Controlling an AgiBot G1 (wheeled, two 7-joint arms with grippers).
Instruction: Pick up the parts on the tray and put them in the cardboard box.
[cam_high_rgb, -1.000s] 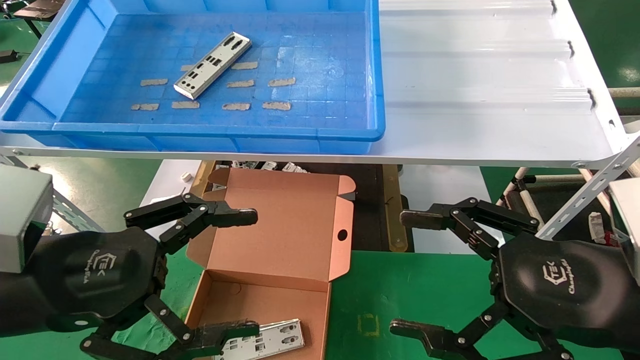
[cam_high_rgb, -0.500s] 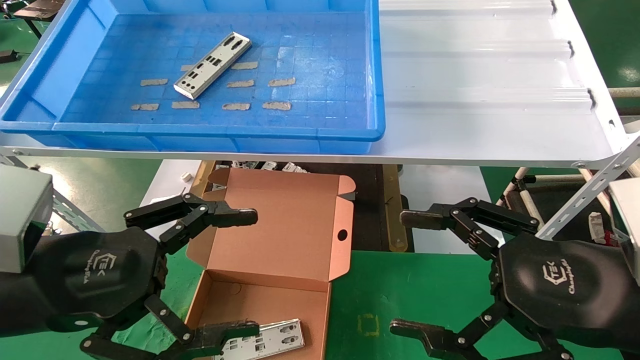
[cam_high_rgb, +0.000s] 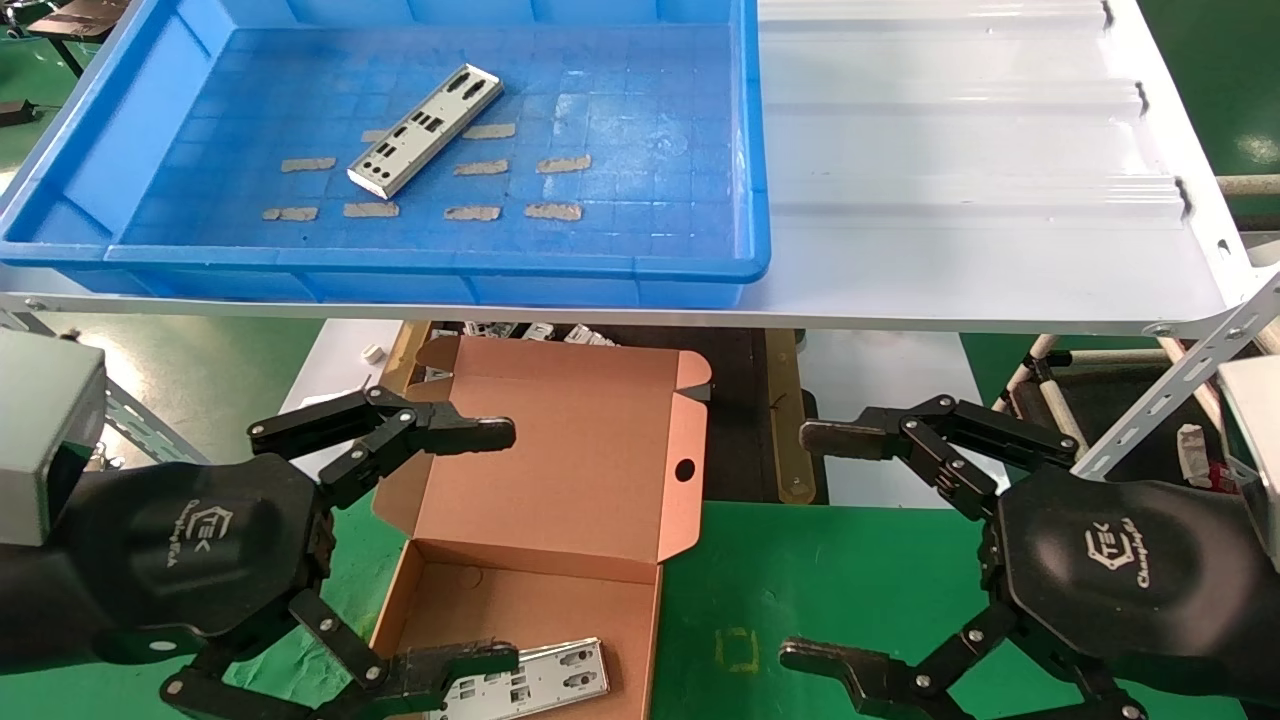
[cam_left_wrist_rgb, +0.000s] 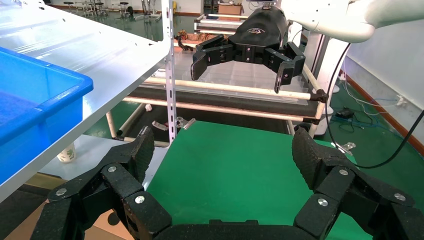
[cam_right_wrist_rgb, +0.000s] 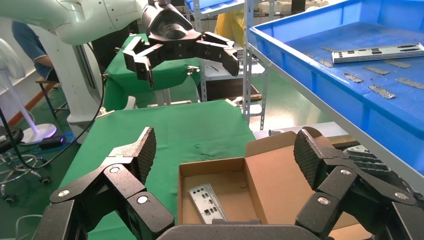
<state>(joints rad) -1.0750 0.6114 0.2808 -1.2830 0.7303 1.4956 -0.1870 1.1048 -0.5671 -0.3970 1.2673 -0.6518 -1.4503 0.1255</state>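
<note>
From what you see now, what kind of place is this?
Probably a factory or robot-lab workstation: a blue tray with a punched metal part sits on a white metal shelf, above a green-covered bench, with other racks behind.

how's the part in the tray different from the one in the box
The tray part lies diagonally on the blue tray's floor among tape strips; the box part lies in the open cardboard box, partly hidden by the left claw. Both are silver punched plates.
</note>
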